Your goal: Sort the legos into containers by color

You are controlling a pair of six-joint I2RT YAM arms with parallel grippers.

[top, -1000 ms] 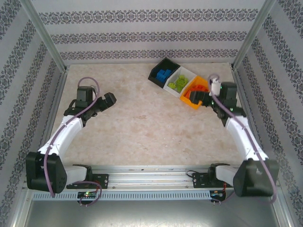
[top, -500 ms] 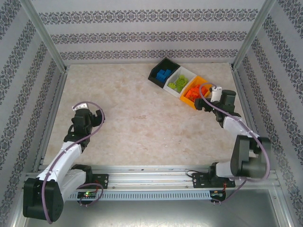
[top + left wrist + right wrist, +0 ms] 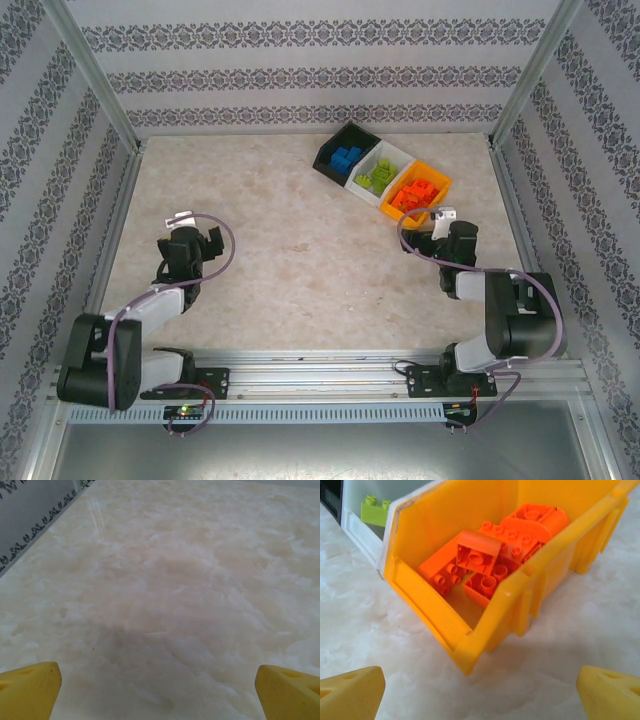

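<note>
Lower left of the overhead frame, the left hand stands released over bare worktop, grasping nothing. Right of centre, the right hand is likewise released and empty, just short of the orange-yellow bin. Further up, at upper right, three joined bins: orange bricks in the orange-yellow bin, lime green bricks in the white bin, blue bricks in the black bin.

Soft, bright light is washing the table; glare is streaking the upper left of the hazy left wrist view.
</note>
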